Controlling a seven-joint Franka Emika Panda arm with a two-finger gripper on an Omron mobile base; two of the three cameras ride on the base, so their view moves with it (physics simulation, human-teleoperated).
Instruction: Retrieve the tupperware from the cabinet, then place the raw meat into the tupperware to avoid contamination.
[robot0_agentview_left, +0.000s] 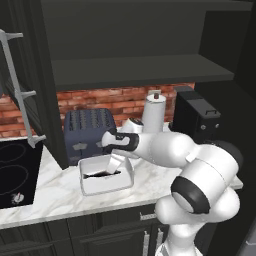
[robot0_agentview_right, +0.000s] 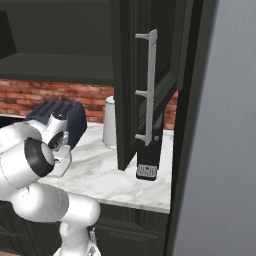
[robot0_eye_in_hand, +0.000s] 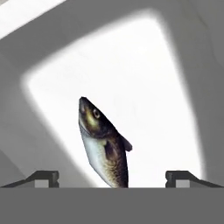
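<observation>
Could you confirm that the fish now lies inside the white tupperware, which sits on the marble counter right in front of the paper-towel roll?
Not quite: the tupperware sits in front of the dark toaster, not the paper-towel roll, which stands farther right, as the left base view shows. The fish does lie inside it, on the marble counter.

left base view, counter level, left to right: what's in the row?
Stovetop → toaster → paper-towel roll → black coffee machine. The tupperware, with the raw meat in it, sits in front of the toaster, so it is left out.
</observation>
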